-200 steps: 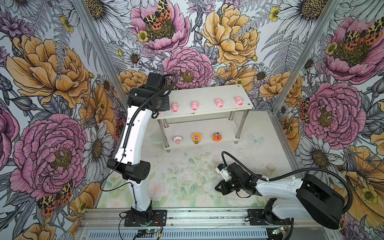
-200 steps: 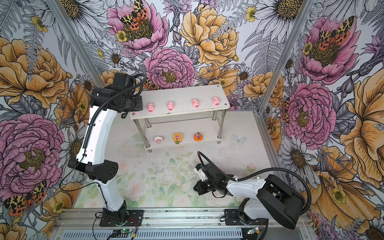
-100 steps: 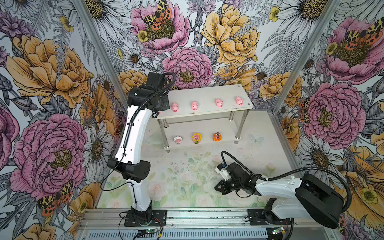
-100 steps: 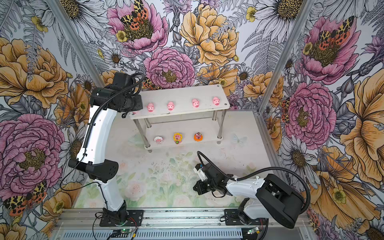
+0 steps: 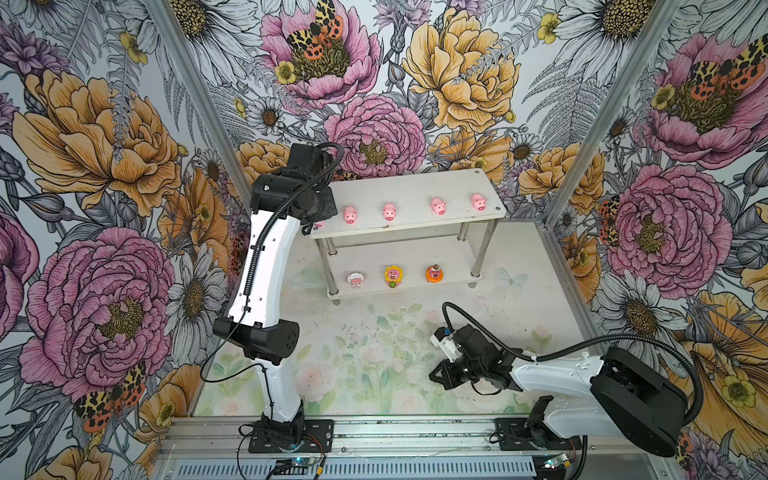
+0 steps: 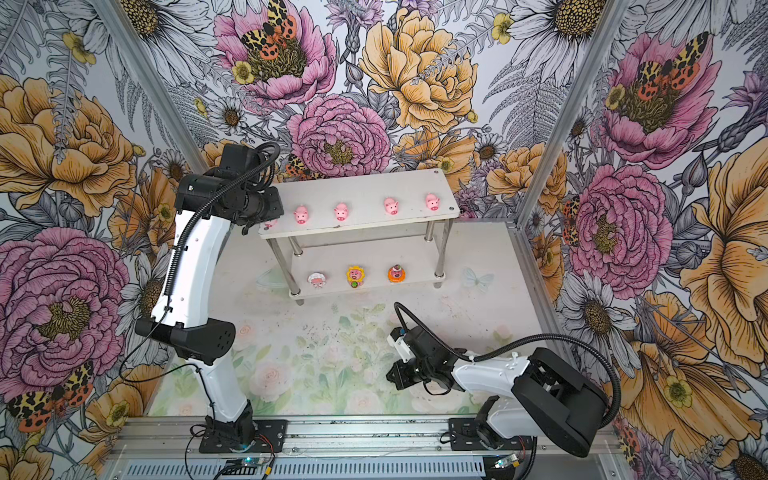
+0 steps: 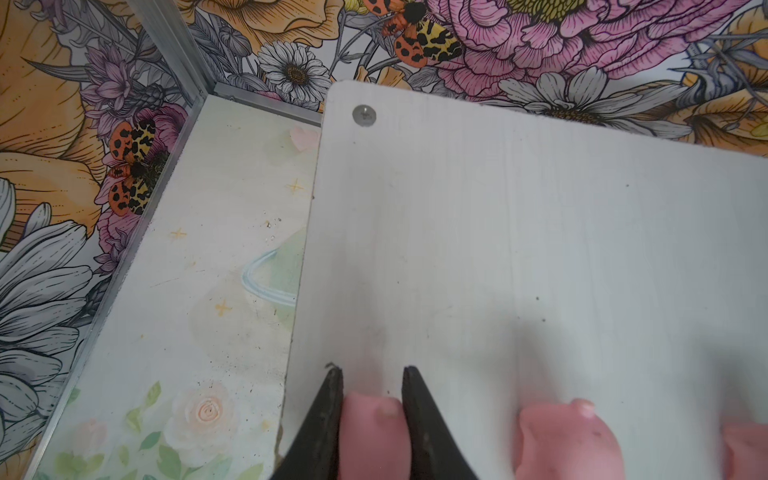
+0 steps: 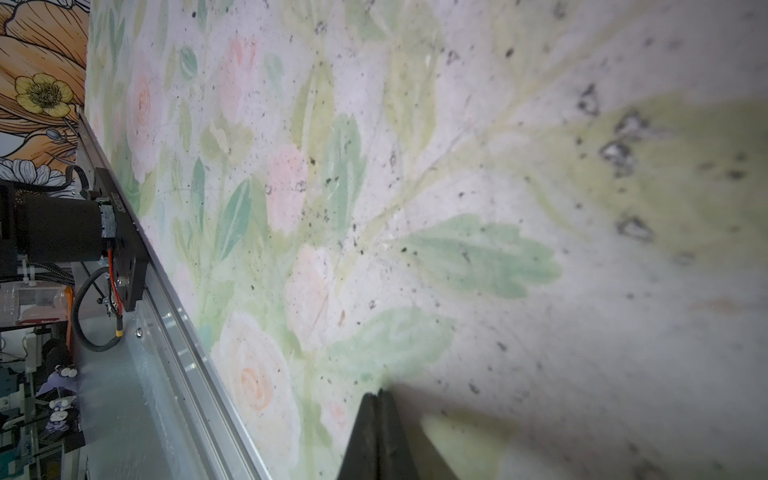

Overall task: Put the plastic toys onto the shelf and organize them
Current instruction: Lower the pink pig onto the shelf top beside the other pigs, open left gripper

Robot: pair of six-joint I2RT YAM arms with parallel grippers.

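On top shelf, left fingers either side of pig; right fingers closed

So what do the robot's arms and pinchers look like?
The left arm and the right arm both have smooth white shells with chunky black joints. A black ribbed cable runs along each. The left gripper and right gripper each end in two thin black fingers that taper to points, like a beak.

Lab test booth: floral-print walls, aluminium base rail.
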